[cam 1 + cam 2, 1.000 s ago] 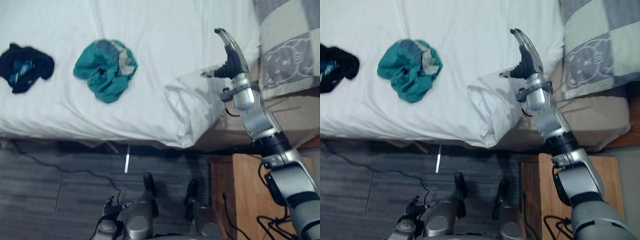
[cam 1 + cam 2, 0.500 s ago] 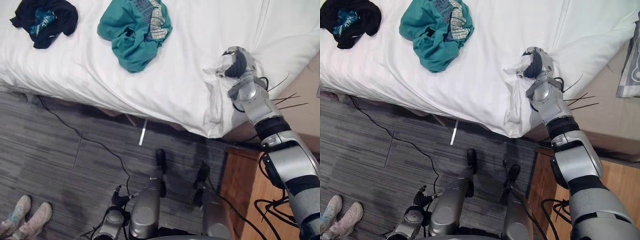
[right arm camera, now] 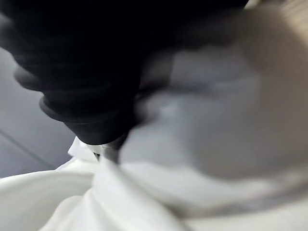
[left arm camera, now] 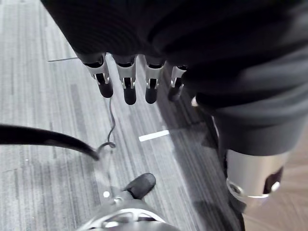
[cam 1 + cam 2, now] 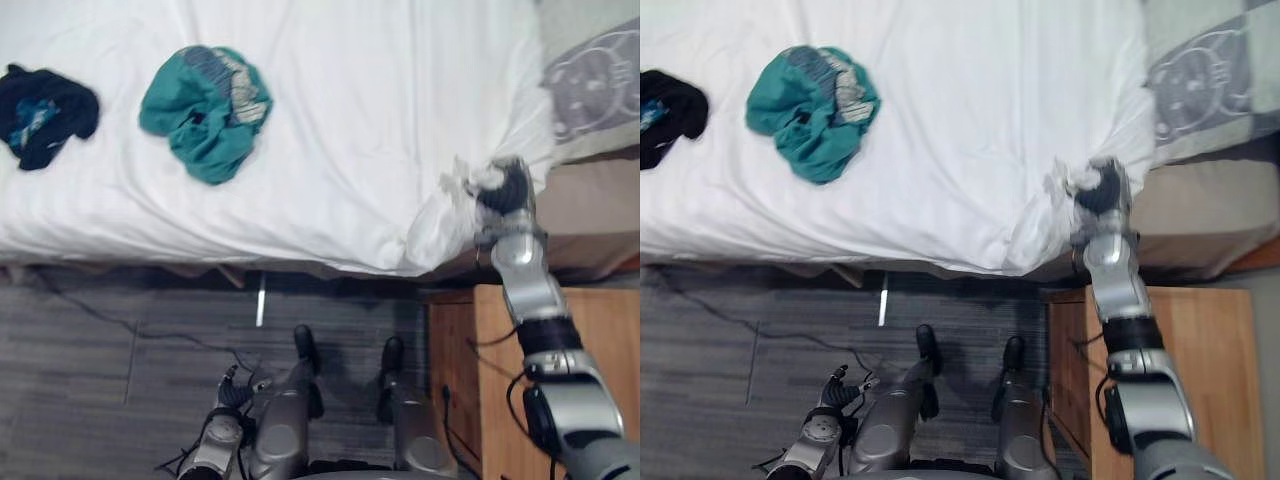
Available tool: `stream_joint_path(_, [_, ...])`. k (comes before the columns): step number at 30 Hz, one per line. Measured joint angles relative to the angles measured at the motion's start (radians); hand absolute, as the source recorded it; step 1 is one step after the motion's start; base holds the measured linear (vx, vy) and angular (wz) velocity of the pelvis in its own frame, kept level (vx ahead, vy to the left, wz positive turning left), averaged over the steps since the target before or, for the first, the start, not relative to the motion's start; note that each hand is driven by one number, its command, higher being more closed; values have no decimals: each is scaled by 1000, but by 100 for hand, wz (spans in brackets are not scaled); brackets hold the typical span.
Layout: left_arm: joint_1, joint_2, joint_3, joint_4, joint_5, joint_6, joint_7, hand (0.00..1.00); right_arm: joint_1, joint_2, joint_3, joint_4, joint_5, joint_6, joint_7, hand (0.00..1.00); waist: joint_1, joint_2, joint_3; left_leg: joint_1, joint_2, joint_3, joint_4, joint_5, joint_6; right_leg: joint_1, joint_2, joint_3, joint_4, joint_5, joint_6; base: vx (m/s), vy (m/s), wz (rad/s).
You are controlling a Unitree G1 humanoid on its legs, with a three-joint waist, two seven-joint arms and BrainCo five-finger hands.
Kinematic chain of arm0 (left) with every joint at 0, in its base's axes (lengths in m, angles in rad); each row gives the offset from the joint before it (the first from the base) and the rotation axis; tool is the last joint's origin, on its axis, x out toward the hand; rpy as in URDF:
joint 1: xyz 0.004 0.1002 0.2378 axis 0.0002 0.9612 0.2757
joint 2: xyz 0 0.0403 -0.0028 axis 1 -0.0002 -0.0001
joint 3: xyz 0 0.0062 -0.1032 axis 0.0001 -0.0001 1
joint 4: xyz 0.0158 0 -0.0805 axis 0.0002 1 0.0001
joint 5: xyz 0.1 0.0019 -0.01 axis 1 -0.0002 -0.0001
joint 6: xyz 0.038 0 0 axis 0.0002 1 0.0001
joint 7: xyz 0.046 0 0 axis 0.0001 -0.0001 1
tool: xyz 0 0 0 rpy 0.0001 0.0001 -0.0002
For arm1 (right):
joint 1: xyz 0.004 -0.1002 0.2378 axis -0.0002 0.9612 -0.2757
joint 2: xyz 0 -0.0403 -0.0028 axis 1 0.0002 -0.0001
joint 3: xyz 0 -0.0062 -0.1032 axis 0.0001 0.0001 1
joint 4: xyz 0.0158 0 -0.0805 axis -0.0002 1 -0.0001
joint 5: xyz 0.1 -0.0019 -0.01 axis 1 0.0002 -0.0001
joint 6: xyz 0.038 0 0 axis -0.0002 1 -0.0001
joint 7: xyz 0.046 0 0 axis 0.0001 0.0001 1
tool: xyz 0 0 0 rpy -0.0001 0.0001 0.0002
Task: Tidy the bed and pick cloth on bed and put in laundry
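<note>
A crumpled teal cloth [image 5: 205, 110] lies on the white duvet [image 5: 350, 130], left of the middle. At the far left, near the edge of the view, lies a bunched black cloth [image 5: 45, 113]. My right hand [image 5: 505, 190] is at the bed's near right corner, its fingers curled round a bunched corner of the duvet [image 5: 1065, 190], which it holds stretched out. The right wrist view has white fabric [image 3: 120, 202] pressed up against the hand. My left hand [image 4: 126, 84] hangs over the floor, fingers straight and empty.
A grey patterned pillow [image 5: 590, 80] lies at the bed's right end, on a bare beige mattress [image 5: 590, 215]. A wooden nightstand [image 5: 600, 330] stands below the right arm. Grey carpet [image 5: 100, 360] runs along the bed's near side.
My right hand was open above the folded-back duvet corner; it has since curled on that corner and drawn it right, toward the pillow end. The camera has shifted too.
</note>
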Motion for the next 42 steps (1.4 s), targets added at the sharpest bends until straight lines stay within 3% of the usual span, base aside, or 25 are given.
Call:
stream_joint_path(2, [2,0,4,1,17,8,-20,0,135,63,-74,-25,48,-4,-5,0,-12,-13,-40,41,2,35,0,-18,-6,23,6,41,-13,6,2,97,-34,-52])
stream_joint_path(6, [15,-44,36,6,24,17,-42,0,249,176,-130,-82,103,-16,-4,0,-34,-11,-126,87,3,69,0,-41,-13,55,11,79,-36,9,8,71,-14,-33])
stream_joint_path(10, [27,-61,37,8,24,21,-48,0,327,264,-245,-38,222,6,-23,0,-34,-13,-150,108,7,70,-1,-56,-25,79,13,77,-50,5,10,34,-14,-3])
stream_joint_path(13, [47,-58,67,8,23,23,-63,0,393,281,-339,-3,299,39,-63,0,-50,-13,-150,114,5,71,-1,-56,-24,89,11,78,-51,9,6,49,-12,-1])
stream_joint_path(14, [52,-57,78,8,24,29,-63,0,403,282,-362,-3,307,48,-83,100,-59,-12,-150,116,4,74,-1,-56,-23,91,11,80,-51,9,6,25,-6,-8])
stream_joint_path(16, [58,-55,79,16,24,41,-63,0,407,278,-414,-26,309,55,-127,100,-79,-7,-153,123,5,82,-1,-57,-23,92,12,82,-51,10,7,9,-11,-12])
stream_joint_path(22, [60,-57,78,27,25,38,-61,0,325,164,-415,-165,272,66,-177,100,-76,4,-159,112,13,85,-7,-57,-24,82,11,93,-59,13,9,-19,-15,-4])
stream_joint_path(23, [62,-57,78,26,24,35,-61,0,232,105,-377,-177,245,65,-185,100,-74,5,-158,91,11,75,-7,-57,-24,57,6,95,-50,18,8,0,0,0])
stream_joint_path(27, [53,-57,73,24,21,25,-54,0,42,14,-268,-178,206,59,-204,100,-61,22,-138,53,5,33,-7,-51,-30,25,5,87,-47,31,2,-8,-9,7])
stream_joint_path(33, [10,-37,22,9,-20,14,-12,0,-305,-98,-62,-92,204,36,-201,100,-14,68,-30,-47,5,-39,0,-15,-21,-84,6,49,28,28,-6,-3,-20,19])
stream_joint_path(34, [9,-35,18,10,-25,14,-11,0,-323,-97,-39,-73,205,36,-198,100,-12,72,-24,-62,6,-49,1,-9,-15,-99,5,40,40,25,-6,41,-28,30])
stream_joint_path(36, [-9,-34,8,26,-48,15,6,0,-329,-88,12,13,211,34,-184,100,30,75,-15,-88,6,-56,2,-1,-9,-141,3,34,78,10,-10,70,-20,16])
stream_joint_path(37, [-16,-34,0,31,-55,16,9,0,-329,-76,18,50,212,36,-171,100,36,76,-10,-94,4,-61,9,-1,-8,-146,0,30,91,1,-8,90,-13,19])
stream_joint_path(41, [-36,-35,-11,34,-68,15,26,0,-317,3,52,203,215,36,-129,100,35,79,33,-124,-1,-71,83,-28,10,-161,-13,23,147,-30,-8,80,-13,12])
stream_joint_path(42, [-44,-35,-11,35,-68,16,28,0,-299,19,52,226,214,19,-125,100,35,78,44,-129,-2,-69,108,-45,12,-161,-16,26,160,-40,-9,47,-9,-5])
